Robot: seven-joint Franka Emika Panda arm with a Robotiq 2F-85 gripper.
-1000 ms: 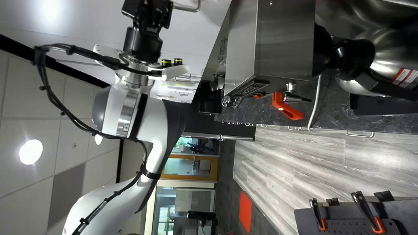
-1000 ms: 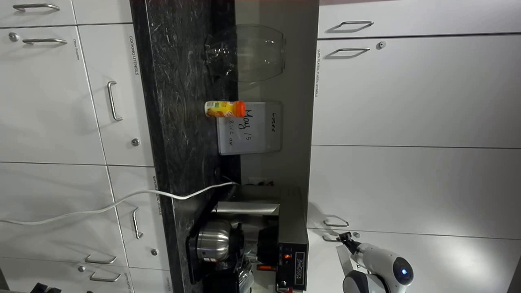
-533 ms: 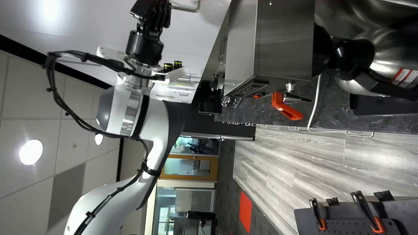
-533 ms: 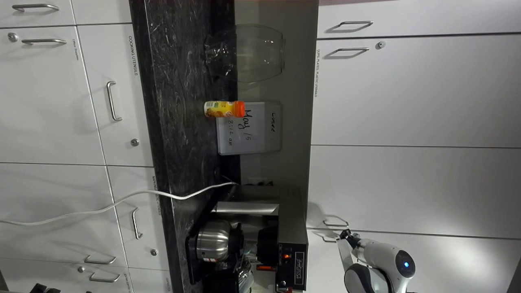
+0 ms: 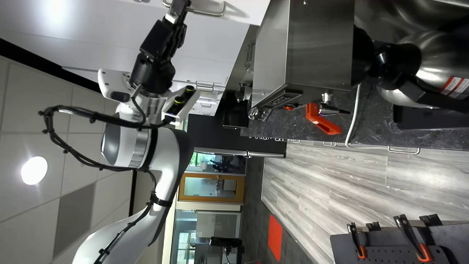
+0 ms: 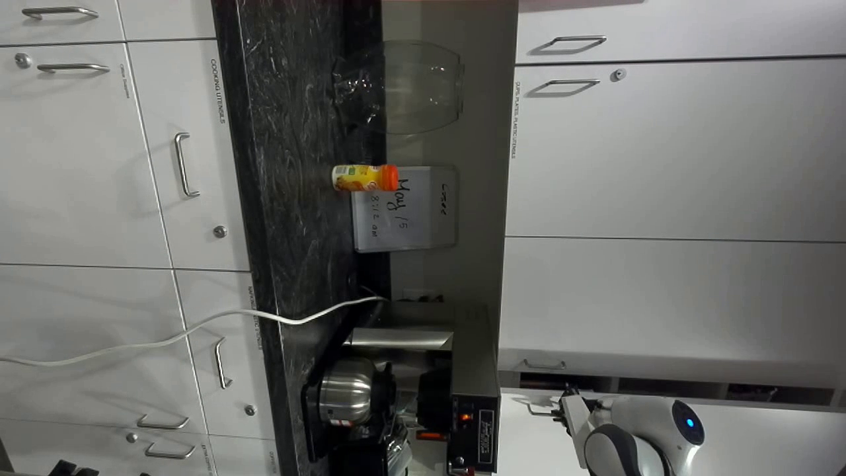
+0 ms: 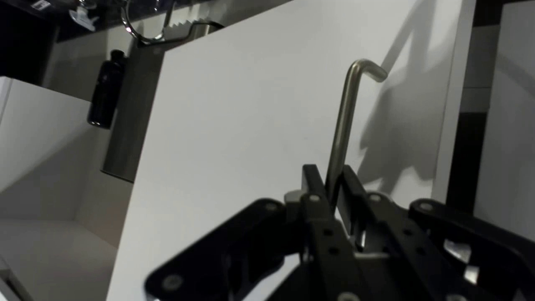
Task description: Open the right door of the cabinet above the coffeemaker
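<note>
Partly open: one right door (image 7: 246, 117), plain white panel, belonging to the white cabinet (image 6: 664, 294). Place: above the coffeemaker (image 6: 474, 357), free edge swung out from the cabinet front.

Pincer (image 7: 329, 171): drawn together about the silver bar handle (image 7: 345, 121), a finger (image 7: 311, 182) on either side, both apparently touching; no other item held.

Done, by present evidence: handle grasped, door drawn off its frame. Left, as judged: the wider part of the swing, then letting go of the handle and clearing the door's path. Stage: perhaps early to middle of the pull. What width counts as open is not stated in the task.

Views compared:
- In an exterior view, shelf compartments (image 6: 671, 387), dark, appear in the gap. The grip is too small there to judge.
- In the wrist view, finger contact and the bar's bent far end are plain; the interior is only a dark strip past the door's edge.
- In an exterior view with the arm (image 5: 168, 146) large and near, the handle shows on both sides of the pincer, so the hold lies between its ends; the door is cut off by the picture's edge and no shelves show.
- In an exterior view only: yellow jar (image 6: 363, 178), orange-capped, upright on the dark desk (image 6: 291, 218), and a small whiteboard (image 6: 410, 218) behind it.
</note>
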